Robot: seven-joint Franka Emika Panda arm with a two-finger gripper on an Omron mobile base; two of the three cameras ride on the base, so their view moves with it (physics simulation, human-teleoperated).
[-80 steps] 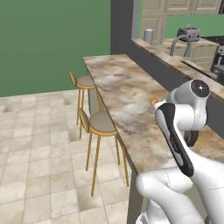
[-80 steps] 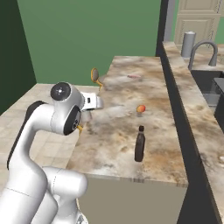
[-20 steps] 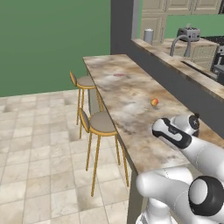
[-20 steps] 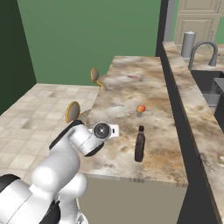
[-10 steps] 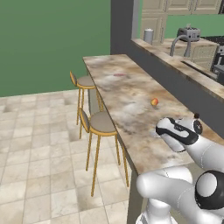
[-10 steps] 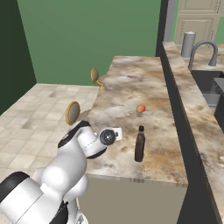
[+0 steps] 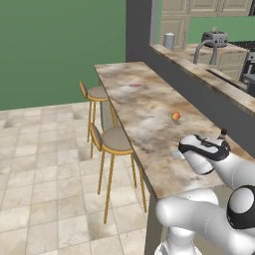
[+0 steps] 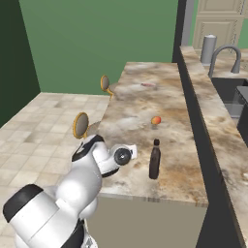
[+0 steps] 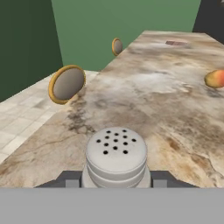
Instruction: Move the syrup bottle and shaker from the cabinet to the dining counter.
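Observation:
My gripper (image 9: pixel 116 181) is shut on the shaker (image 9: pixel 116 153), a small grey-silver cylinder whose perforated top faces the hand camera. The hand (image 8: pixel 123 156) hangs low over the near end of the dining counter (image 8: pixel 135 116), whose marbled tan top (image 9: pixel 153 100) stretches away. Whether the shaker touches the stone I cannot tell. The syrup bottle (image 8: pixel 154 162) stands upright on the counter just right of the hand. In the left base view only its dark cap (image 7: pixel 222 133) peeks over my arm, beyond the gripper (image 7: pixel 175 155).
An orange fruit (image 8: pixel 156 120) lies mid-counter, beyond the bottle. The grey raised back wall (image 8: pixel 193 111) borders the counter's right side, with a faucet (image 8: pixel 225 53) and grey canister (image 8: pixel 209 48) behind it. Two gold-legged stools (image 7: pixel 117 139) stand along the left edge.
The arm has folded down from high above to low over the counter. In the last second the hand edged slightly lower and nearer the syrup bottle, still holding the shaker.

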